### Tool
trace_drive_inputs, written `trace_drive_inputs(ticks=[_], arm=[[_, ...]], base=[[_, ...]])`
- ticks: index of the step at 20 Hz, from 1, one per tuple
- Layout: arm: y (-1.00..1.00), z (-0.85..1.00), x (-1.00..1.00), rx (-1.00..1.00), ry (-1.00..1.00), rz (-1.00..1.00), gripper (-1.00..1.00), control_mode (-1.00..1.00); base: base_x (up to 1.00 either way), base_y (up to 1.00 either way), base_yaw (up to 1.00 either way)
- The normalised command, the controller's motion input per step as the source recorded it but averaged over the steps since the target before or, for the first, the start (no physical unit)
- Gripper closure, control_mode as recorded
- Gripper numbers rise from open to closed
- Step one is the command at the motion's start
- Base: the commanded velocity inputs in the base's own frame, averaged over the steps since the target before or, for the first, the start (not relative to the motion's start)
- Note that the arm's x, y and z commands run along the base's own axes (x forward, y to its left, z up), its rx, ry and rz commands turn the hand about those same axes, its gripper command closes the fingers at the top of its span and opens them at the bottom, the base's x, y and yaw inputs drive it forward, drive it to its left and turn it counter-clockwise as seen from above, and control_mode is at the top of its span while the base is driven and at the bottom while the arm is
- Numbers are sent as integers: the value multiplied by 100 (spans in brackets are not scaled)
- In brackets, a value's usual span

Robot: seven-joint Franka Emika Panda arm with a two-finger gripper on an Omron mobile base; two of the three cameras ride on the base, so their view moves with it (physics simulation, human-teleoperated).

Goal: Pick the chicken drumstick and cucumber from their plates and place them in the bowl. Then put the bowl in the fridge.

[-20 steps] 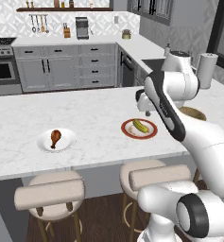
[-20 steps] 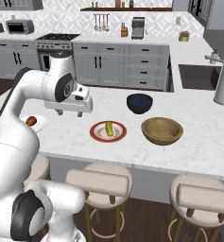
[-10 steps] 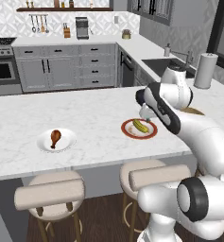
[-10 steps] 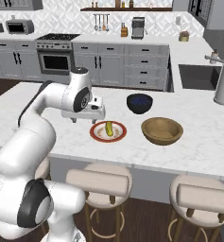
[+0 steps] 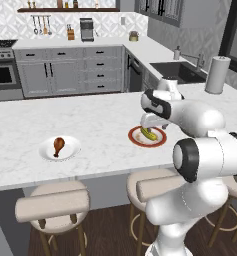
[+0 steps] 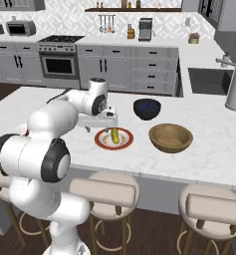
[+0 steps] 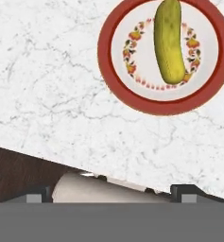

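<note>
target: short curved yellowish-green cucumber (image 7: 169, 41) on red-rimmed plate (image 7: 108, 71) | handling: probably light, stiff, slippery; grasp mid-length | gripper (image 6: 109, 123): fingers spread, empty

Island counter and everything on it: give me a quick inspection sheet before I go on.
Surface: white marble island counter, no spills seen.
Job's things: cucumber on red-rimmed plate; chicken drumstick on white plate; dark blue bowl and tan bowl beyond, both empty.
Clutter: paper towel roll at the far right, near the sink.
Grippers: gripper open, above the red-rimmed plate's edge, holding nothing.
Cables: nothing seen.
Surroundings: stools under the counter.
</note>
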Motion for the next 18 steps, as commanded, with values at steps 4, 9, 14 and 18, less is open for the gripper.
trace_drive_inputs(ticks=[4, 9, 14, 18], arm=[[-31, -37, 58, 0, 7, 12, -100, -100], [-8, -57, 59, 0, 0, 9, -100, -100], [-12, -52, 63, 0, 0, 8, -100, -100], [-9, -32, 69, 0, 0, 6, -100, -100]], base=[[0, 0, 0], [0, 0, 0], [0, 0, 0], [0, 0, 0]])
